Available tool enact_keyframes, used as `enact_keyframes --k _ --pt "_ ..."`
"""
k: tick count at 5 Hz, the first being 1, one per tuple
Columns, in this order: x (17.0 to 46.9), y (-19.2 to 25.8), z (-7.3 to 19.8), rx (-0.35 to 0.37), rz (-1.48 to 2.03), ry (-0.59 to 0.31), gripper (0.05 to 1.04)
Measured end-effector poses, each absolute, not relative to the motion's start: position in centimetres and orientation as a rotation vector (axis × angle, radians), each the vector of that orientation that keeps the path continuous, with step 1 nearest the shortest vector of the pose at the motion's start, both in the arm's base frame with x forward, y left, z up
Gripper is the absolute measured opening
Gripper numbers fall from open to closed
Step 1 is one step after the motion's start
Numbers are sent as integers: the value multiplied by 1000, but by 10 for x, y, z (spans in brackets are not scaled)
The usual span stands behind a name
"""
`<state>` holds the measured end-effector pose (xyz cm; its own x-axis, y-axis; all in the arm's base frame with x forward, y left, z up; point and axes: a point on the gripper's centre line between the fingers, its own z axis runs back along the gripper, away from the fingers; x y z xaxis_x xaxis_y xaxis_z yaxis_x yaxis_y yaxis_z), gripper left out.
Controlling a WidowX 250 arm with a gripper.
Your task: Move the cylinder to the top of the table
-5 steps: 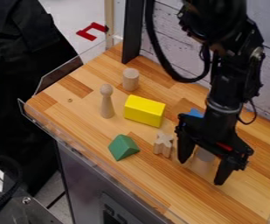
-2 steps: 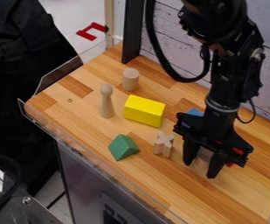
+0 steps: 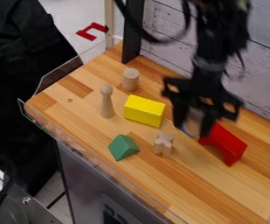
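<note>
So from where I'm standing, nearest to me on the wooden table [image 3: 178,192] there's a green triangular block [image 3: 123,147], with a little x-shaped wooden piece [image 3: 164,144] near it, and a red arch block [image 3: 224,144] sits tilted at an angle over on the other side of that. A bit further in is the yellow block [image 3: 144,110], and level with it the black gripper [image 3: 192,129] hangs down just beside the red one, kinda blurry. Its jaws are clamped on the wooden cylinder [image 3: 195,117], one each side, so the thing is right between them, pointing down and looking like it's up off the wood. A bit of something blue [image 3: 188,131] peeks out below it. Past the yellow one there's a round-headed peg [image 3: 106,101] standing upright, then a second, short wooden cylinder [image 3: 131,79] upright near the back, and behind everything a whitish plank wall [image 3: 166,26]
</note>
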<state>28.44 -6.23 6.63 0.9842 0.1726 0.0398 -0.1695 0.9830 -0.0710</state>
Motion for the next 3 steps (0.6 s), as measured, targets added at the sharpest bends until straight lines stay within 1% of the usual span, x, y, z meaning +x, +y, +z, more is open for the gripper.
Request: enact_keyframes --k 1,2,3 --pt "294 -42 83 -62 210 -72 506" --pt "305 -25 82 -77 237 -55 506" --pt "318 -10 72 -83 253 -23 506"
